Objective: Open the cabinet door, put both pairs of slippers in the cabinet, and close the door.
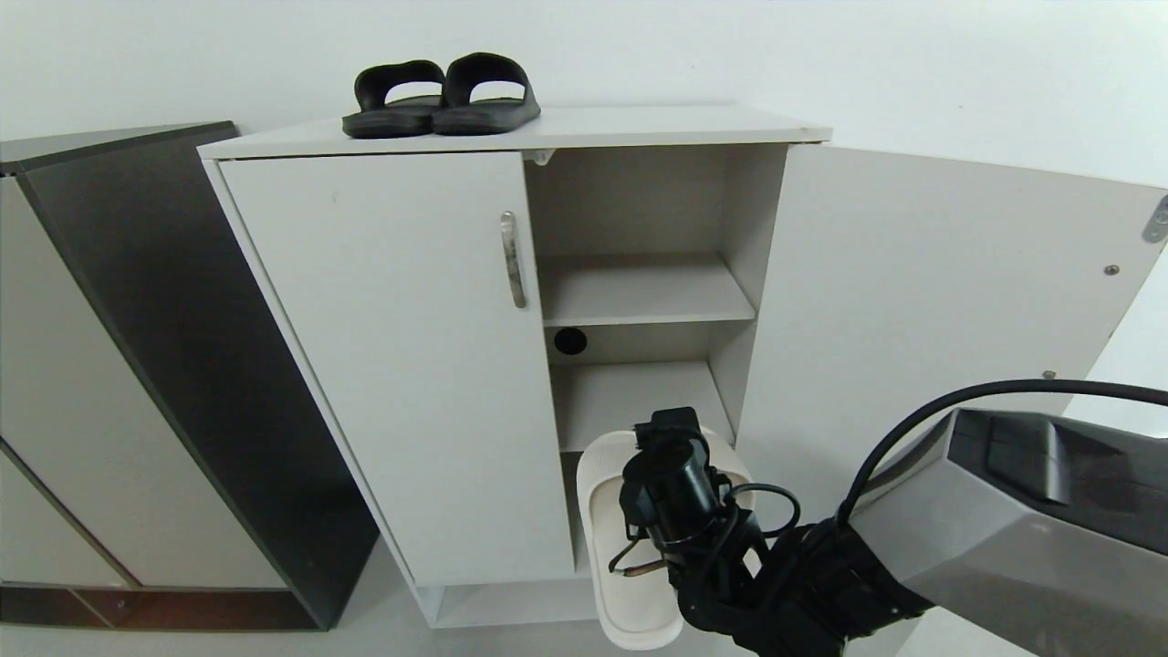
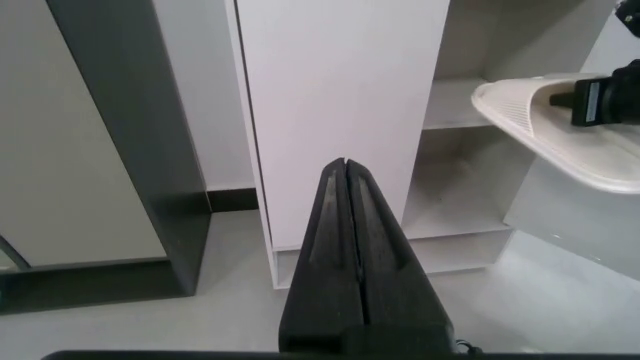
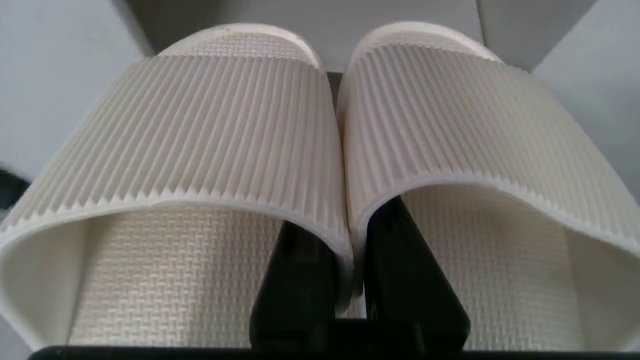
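Step in hand (judged): load the white pair into the open right bay

- Right claw (image 3: 345, 300) is clamped on the white slippers (image 1: 625, 584). Its fingers (image 3: 290, 290) sit under the straps and pinch the two adjoining inner walls together. The pair is held side by side, toes toward the opening, in front of the lower part of the bay.
- Left claw (image 2: 346, 200) has its fingers pressed together and holds nothing. It is low, facing the closed left door (image 1: 392, 365).
- Doing it well: enter level and centred, keeping off the closed door's edge on one side and the bay's side wall on the other. Set the soles flat on a shelf before letting go. Push deep enough that the open door (image 1: 912, 292) can swing shut. The pinch takes in only the inner walls, so a knock could twist one slipper loose.
- Cabinet (image 1: 757, 228): the upper shelf (image 1: 639, 292) and middle shelf (image 1: 630, 401) are bare. The bottom board (image 2: 450, 210) looks bare. What is behind the closed door cannot be told.
- Black slippers (image 1: 441, 96) are on the cabinet top, above the closed door, near the front edge, not yet stored
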Available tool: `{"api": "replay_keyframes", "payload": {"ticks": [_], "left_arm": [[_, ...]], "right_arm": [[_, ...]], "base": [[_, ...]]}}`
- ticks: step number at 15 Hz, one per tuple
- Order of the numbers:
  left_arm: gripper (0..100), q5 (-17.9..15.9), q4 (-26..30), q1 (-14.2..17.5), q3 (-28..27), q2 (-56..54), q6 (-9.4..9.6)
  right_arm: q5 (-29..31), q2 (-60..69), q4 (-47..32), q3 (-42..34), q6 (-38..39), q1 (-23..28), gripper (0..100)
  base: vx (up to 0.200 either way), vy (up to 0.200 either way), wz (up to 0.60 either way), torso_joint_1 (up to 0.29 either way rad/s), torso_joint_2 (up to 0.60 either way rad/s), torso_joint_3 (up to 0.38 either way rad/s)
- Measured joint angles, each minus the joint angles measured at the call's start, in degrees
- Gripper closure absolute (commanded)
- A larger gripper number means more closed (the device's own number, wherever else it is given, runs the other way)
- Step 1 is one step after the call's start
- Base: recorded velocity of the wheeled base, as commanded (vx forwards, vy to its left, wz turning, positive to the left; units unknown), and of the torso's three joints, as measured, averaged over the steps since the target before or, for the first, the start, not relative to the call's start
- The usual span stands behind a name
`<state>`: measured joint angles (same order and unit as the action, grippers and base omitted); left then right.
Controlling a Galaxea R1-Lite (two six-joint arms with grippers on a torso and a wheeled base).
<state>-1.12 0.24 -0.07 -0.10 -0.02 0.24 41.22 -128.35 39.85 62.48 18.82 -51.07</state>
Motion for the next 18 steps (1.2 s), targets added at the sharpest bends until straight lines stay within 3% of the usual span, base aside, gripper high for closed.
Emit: {"api": "replay_keyframes", "payload": {"ticks": [4, 13, 15, 18], "left_arm": [[100, -0.02, 0.02, -0.04, 0.00, 0.00, 0.00], [100, 0.04, 0.02, -0.04, 0.00, 0.02, -0.13], [100, 0.17, 0.00, -0.02, 0.00, 0.02, -0.15], [100, 0.22, 0.02, 0.00, 0.00, 0.02, -0.15]], "right_arm": [[-0.22, -2.84, 3.10, 0.30, -0.09, -0.12, 100], [0.60, -5.83, 5.36, 1.13, -0.88, -0.17, 100], [0.72, -6.10, 9.72, 0.78, -2.57, -0.20, 100], [1.04, -6.29, 23.15, -2.32, -10.24, -0.23, 100]], "base": [[0.000, 0.000, 0.00, 0.001, 0.00, -0.029], [0.000, 0.000, 0.00, 0.003, 0.00, -0.186], [0.000, 0.000, 0.00, 0.001, 0.00, -0.060], [0.000, 0.000, 0.00, 0.000, 0.00, 0.000]]}}
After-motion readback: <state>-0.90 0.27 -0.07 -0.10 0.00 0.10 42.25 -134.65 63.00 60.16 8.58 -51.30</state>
